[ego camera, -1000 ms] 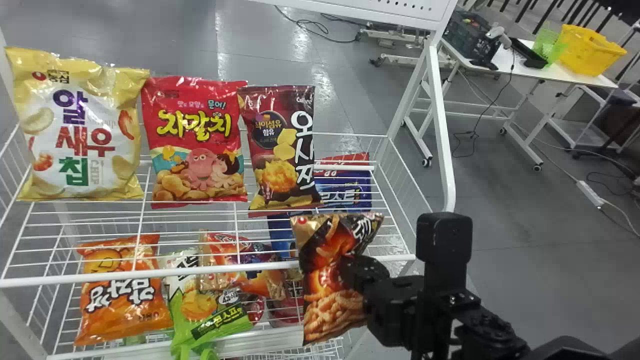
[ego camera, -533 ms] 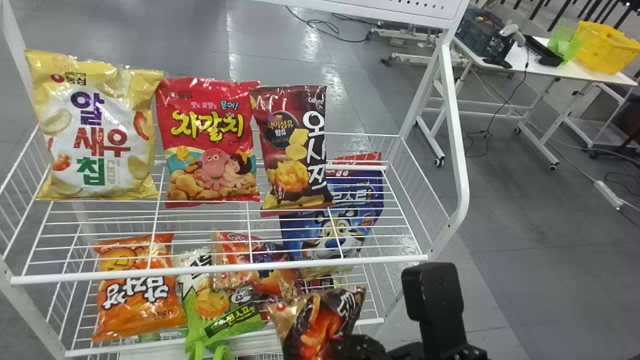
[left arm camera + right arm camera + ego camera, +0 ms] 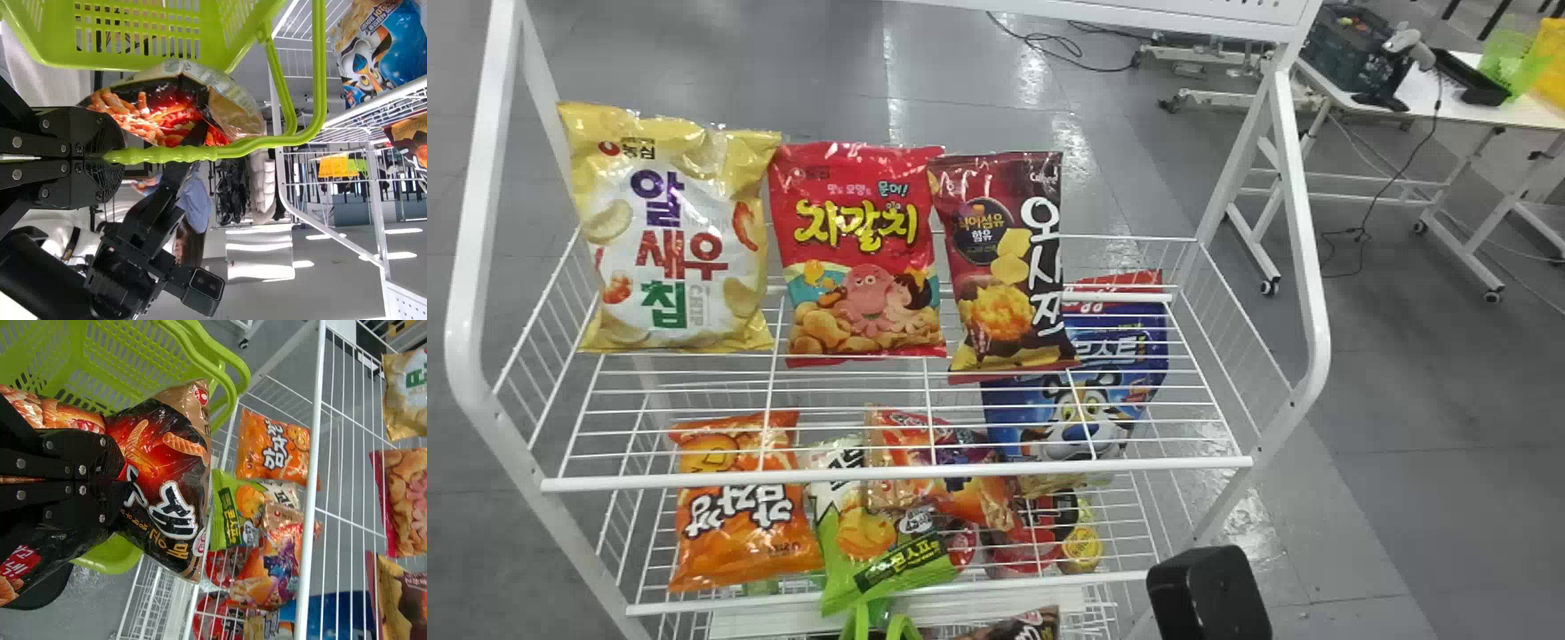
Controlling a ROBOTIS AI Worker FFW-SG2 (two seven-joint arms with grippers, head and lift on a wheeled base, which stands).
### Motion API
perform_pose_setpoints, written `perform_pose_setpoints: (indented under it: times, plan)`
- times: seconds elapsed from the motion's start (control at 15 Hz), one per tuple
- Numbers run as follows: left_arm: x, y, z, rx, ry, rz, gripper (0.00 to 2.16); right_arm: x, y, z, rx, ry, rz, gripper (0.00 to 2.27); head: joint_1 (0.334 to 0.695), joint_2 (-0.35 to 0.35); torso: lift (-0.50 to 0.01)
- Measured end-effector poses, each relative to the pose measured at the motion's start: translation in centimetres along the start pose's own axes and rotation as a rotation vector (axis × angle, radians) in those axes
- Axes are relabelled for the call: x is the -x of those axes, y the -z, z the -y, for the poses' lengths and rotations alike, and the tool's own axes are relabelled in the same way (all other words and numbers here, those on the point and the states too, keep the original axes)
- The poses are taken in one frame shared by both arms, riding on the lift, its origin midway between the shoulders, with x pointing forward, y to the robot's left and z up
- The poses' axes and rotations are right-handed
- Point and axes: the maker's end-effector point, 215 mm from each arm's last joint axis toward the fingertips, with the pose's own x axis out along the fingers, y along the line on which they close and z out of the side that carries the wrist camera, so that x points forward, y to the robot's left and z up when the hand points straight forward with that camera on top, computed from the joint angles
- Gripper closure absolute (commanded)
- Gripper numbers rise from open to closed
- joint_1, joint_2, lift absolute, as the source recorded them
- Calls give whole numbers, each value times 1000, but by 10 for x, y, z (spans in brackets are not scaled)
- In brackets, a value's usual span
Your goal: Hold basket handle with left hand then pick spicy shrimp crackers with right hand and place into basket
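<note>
At the head view's bottom edge, the dark camera block of my right gripper [image 3: 1209,591] shows, with the top of the dark spicy shrimp crackers bag [image 3: 1021,625] to its left. Green handle loops [image 3: 880,624] stand farther left. In the right wrist view my right gripper [image 3: 103,479] is shut on the middle of the crackers bag [image 3: 167,480], which overlaps the green basket [image 3: 87,360]; whether it is inside the rim I cannot tell. My left gripper [image 3: 112,157], in the left wrist view, grips the handle [image 3: 180,153] of the green basket [image 3: 153,33].
A white wire rack [image 3: 898,476] stands ahead. Its upper shelf bears a yellow bag [image 3: 671,231], a red bag [image 3: 861,253] and a maroon bag [image 3: 1009,262]; several snack bags lie below, including an orange one [image 3: 743,507]. A white table [image 3: 1440,102] is at the back right.
The crackers bag and my right gripper have gone down toward the head view's bottom edge, away from the shelf front. The rack and its bags have shifted to the right in that view.
</note>
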Motion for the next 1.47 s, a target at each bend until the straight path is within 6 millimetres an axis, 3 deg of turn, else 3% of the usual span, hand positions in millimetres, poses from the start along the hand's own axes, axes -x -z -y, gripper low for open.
perform_pose_setpoints:
  times: [0.93,1.0,1.13,1.2,1.47]
  plan:
    - [-4,10,2,12,9,-16,1814,-31,47,-65,52,-141,-132,1663,695,30,-37]
    - [-4,10,2,13,8,-17,1814,-35,50,-66,53,-144,-144,1335,695,37,-37]
    - [-5,11,1,12,4,-19,1814,-42,55,-64,47,-143,-155,137,695,40,-37]
    - [-6,11,0,11,2,-22,1814,-45,52,-63,42,-140,-143,-2,695,36,-37]
    - [-7,12,0,10,0,-27,1814,-58,35,-60,25,-158,-90,6,695,48,-37]
